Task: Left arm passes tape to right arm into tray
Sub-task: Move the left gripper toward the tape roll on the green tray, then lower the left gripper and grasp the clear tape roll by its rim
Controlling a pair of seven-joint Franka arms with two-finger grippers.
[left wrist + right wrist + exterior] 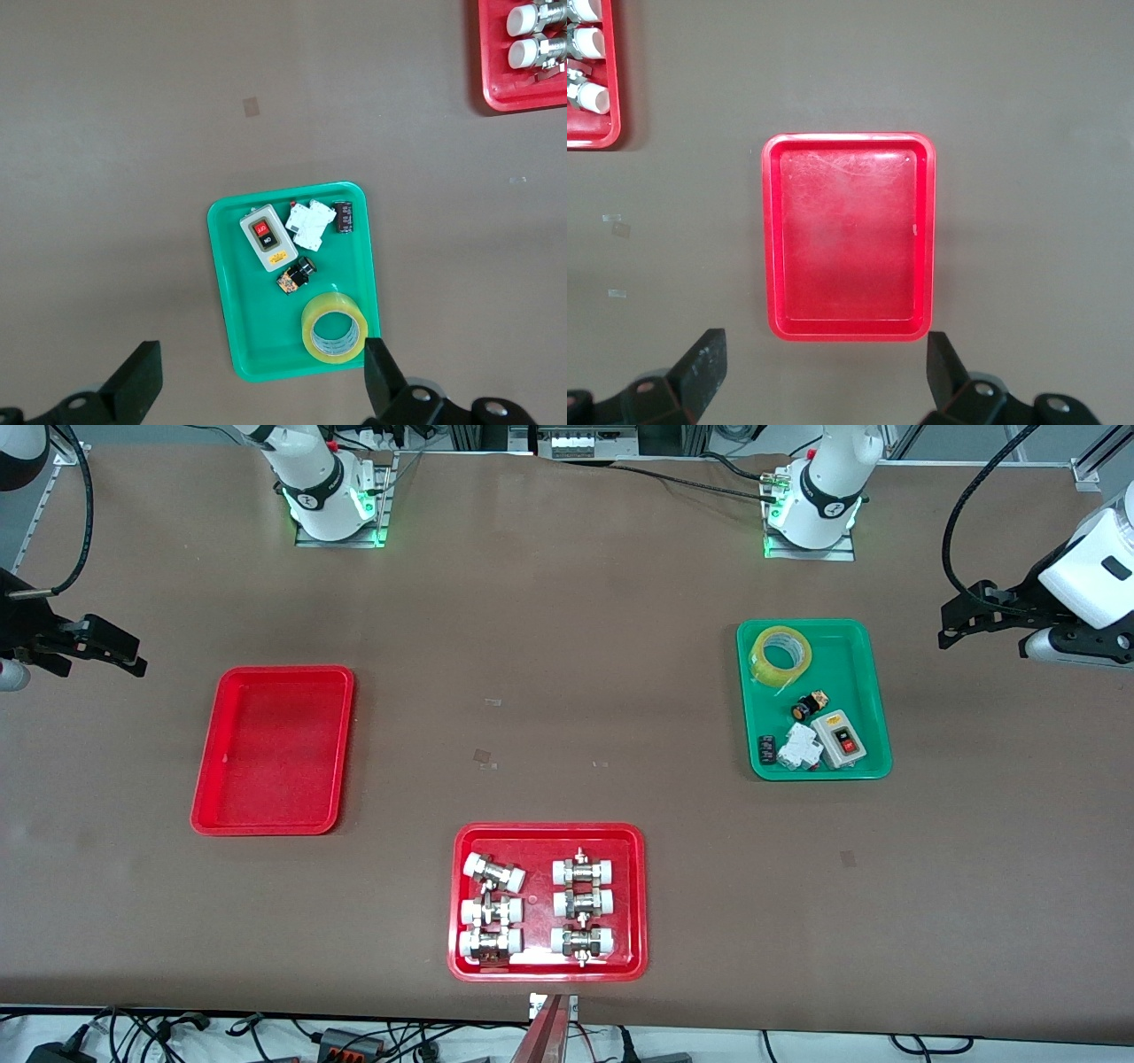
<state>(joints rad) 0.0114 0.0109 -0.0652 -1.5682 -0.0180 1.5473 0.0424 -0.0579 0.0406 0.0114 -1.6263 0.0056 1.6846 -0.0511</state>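
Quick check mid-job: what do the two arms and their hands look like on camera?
Both arms are glossy white with black bands near bases lit green. The left hand and right hand are black, each with two flat wedge-shaped fingers. Black cables loop to each wrist.

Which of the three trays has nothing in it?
The plain red tray toward the right arm's end of the table. The other red tray holds metal pipe fittings, and the green tray holds the tape and small electrical parts.
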